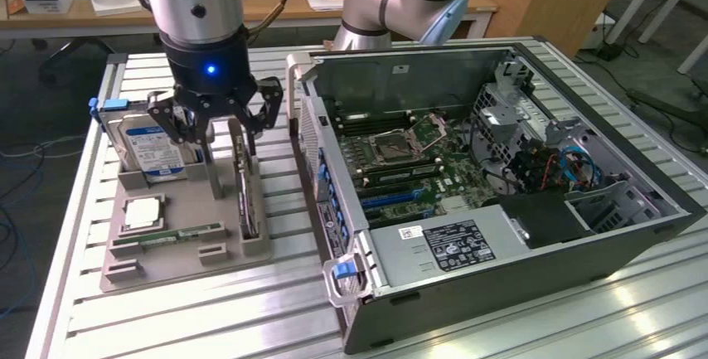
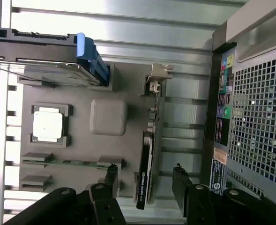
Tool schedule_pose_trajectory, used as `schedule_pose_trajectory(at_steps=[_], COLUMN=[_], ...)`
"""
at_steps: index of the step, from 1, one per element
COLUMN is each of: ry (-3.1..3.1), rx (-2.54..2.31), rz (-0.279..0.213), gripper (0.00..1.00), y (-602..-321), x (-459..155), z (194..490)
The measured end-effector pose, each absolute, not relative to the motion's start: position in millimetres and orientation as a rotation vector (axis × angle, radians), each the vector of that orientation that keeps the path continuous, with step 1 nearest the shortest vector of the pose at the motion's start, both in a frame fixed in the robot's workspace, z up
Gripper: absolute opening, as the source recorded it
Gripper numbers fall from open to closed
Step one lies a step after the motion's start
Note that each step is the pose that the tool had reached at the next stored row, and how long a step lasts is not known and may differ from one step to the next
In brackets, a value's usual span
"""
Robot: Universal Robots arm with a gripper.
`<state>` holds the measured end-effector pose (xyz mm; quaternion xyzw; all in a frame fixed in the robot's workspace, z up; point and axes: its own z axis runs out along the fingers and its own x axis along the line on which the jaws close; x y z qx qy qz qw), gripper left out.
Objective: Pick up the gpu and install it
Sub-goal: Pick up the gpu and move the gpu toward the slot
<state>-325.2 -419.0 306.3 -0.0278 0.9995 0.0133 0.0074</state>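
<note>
Exterior view: the arm's black gripper hangs with its jaws spread wide and holding nothing, over the grey moulded tray that sits on the ribbed metal surface, to the exterior view's left of the open black computer case. The gpu, a thin flat dark expansion card with a silver metal end bracket, stands on its long edge in a slot on the tray's case side, just below the gripper. In the wrist view the gripper straddles the gpu, its fingers on either side of the thin upper edge and apart from it, so the closing line crosses the card's thickness. The card's long axis runs alongside the case wall; the bracket end points toward the tray end where the blue-labelled silver hard drive stands, the plain end toward the exterior camera
</note>
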Motion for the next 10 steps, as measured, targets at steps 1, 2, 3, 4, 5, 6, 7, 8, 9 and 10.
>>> schedule_pose_trajectory(at_steps=[1,2,3,4,5,6,7,8,9,10], ry=[3.125,3.125,3.125,3.125,3.125,3.125,3.125,3.125,3.125,3.125], rx=[-0.087,-0.086,-0.085,-0.084,-0.083,-0.082,-0.081,-0.081,-0.081,-0.080], rz=[0.042,0.042,0.042,0.042,0.042,0.042,0.042,0.042,0.042,0.042], gripper=[0.59,0.59,0.59,0.59,0.59,0.59,0.59,0.59,0.59,0.59], y=[-419.3,-419.4,-419.5,-419.7,-419.9,-420.1,-420.2,-420.4,-420.9,-421.5], x=[-325.2,-325.2,-325.1,-325.1,-325.1,-325.1,-325.1,-325.1,-325.0,-325.0], z=[304.8,303.1,301.6,300.0,298.4,296.8,295.3,293.6,291.8,289.9])
